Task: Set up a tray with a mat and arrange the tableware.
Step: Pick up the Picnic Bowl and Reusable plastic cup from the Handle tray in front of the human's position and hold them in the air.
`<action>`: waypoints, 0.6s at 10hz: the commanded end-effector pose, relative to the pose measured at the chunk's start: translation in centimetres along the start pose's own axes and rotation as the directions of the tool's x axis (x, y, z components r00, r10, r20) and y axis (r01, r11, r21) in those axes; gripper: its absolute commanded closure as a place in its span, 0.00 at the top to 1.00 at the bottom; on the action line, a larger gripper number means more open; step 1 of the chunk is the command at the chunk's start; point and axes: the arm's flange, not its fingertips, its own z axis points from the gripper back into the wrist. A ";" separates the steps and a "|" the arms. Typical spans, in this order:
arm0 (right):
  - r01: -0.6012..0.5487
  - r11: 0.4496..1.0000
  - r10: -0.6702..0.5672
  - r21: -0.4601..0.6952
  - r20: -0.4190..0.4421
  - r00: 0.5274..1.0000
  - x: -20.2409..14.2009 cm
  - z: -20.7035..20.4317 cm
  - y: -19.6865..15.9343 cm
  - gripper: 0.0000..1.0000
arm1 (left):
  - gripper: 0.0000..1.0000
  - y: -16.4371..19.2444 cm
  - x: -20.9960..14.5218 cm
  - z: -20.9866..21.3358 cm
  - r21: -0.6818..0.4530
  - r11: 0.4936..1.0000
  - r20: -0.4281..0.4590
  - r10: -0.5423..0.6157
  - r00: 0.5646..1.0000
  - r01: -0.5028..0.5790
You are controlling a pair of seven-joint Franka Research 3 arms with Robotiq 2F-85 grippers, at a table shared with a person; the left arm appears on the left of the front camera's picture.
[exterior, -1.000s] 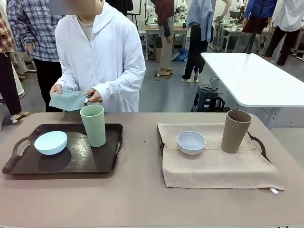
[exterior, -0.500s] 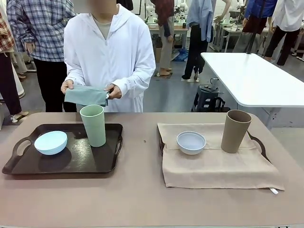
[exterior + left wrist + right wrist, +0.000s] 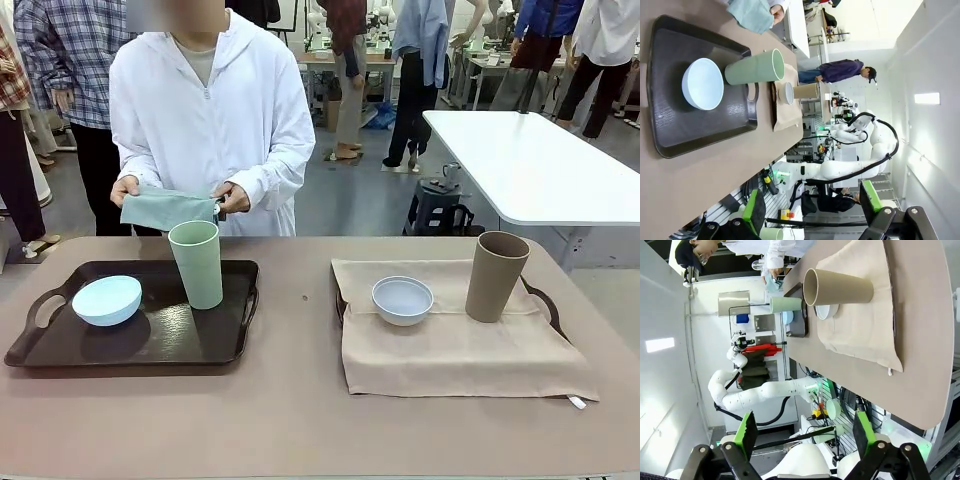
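Front view: right side looks done. A beige cloth mat (image 3: 450,355) is draped over a dark tray (image 3: 545,298) whose handle peeks out at the right. A bluish-white small round bowl (image 3: 402,300) sits left of centre on the mat, and a tall tan-brown handleless tumbler (image 3: 495,277) stands upright at its far right. The left dark brown plastic tray (image 3: 40,350) has no mat: a pale blue small round bowl (image 3: 107,300) at its left and a light green tall tumbler (image 3: 197,265) upright near its far edge both sit on bare plastic. The person's hands (image 3: 235,197) hold a folded grey-green cloth (image 3: 168,208) at the far side, just behind the green tumbler. It's probably the mat for that tray, and the bowl and tumbler likely need lifting off before it goes under. Left wrist view: the left gripper (image 3: 812,200) has its jaws spread wide and empty, back at the near side, well apart from the tray. Right wrist view: the right gripper (image 3: 805,432) is likewise fully spread, nothing between the pads, well clear of the matted tray. Both are likely parked back to leave the person room over the table (image 3: 300,420).
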 end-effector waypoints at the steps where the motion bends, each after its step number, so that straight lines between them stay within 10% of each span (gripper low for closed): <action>1: -0.011 1.000 0.011 0.002 0.001 1.000 -0.1 0.1 0.0 1.00 | 1.00 -0.1 -0.1 0.3 -0.008 1.000 0.002 -0.005 1.000 0.005; 6: -0.011 1.000 0.011 0.002 0.001 1.000 -0.1 0.1 0.0 1.00 | 1.00 -0.1 -0.1 0.3 -0.008 1.000 0.002 -0.005 1.000 0.005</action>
